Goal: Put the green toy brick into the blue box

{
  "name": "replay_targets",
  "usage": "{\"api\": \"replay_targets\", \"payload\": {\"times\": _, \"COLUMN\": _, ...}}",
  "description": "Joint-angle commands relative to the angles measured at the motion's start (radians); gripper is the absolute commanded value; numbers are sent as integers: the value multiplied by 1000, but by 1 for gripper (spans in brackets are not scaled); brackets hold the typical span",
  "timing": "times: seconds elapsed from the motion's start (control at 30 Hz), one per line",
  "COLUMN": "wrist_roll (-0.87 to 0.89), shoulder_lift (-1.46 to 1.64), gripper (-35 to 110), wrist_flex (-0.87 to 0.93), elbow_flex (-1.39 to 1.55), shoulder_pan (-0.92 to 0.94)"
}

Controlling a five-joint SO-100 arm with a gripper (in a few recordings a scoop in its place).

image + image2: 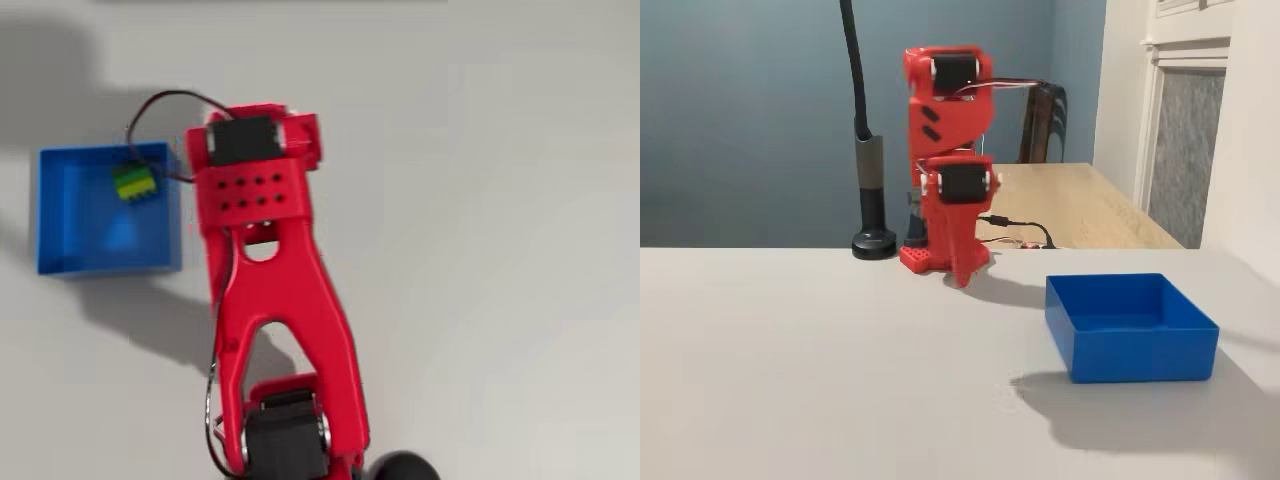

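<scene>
Overhead view: the red arm point(262, 300) reaches up the middle of the picture from its base at the lower edge, across a pale grey bench point(480, 250). Its upper end carries a black servo block point(243, 138) and a perforated red plate, from which a thin dark cable point(160, 105) loops out toward the left. The blue box point(105, 210), square and open-topped, sits on the bench just left of the arm's upper end, apart from it. The green toy brick point(134, 182) appears inside the box near its upper right corner, lime top over a darker layer; whether it rests on the box floor or not cannot be told from this view.

Fixed view: the arm point(950, 170) stands folded upright at the far side of the bench point(820, 360), its lowest red part pointing down close to the surface. The blue box point(1130, 330) stands nearer the camera and to the right, well apart from the arm's base; the near wall hides most of its floor. A black gooseneck stand point(870, 190) rises just left of the arm, and a wooden table point(1080, 200) lies behind.

The jaws are hidden by the arm's body in the overhead view and cannot be made out in the fixed view, so it cannot be told whether they are wide or narrow, but they are holding nothing.
</scene>
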Motion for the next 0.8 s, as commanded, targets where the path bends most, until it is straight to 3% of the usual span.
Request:
{"api": "replay_targets", "payload": {"times": 0.0, "wrist_roll": 14, "shoulder_lift": 92, "gripper": 0, "wrist_flex": -2, "elbow_flex": 6, "shoulder_pan": 77}}
{"api": "replay_targets", "payload": {"times": 0.37, "wrist_roll": -6, "shoulder_lift": 117, "gripper": 0, "wrist_flex": -63, "elbow_flex": 92, "shoulder_pan": 160}}
{"api": "replay_targets", "payload": {"times": 0.77, "wrist_roll": -60, "shoulder_lift": 500, "gripper": 0, "wrist_flex": -156, "elbow_flex": 466, "shoulder_pan": 69}}
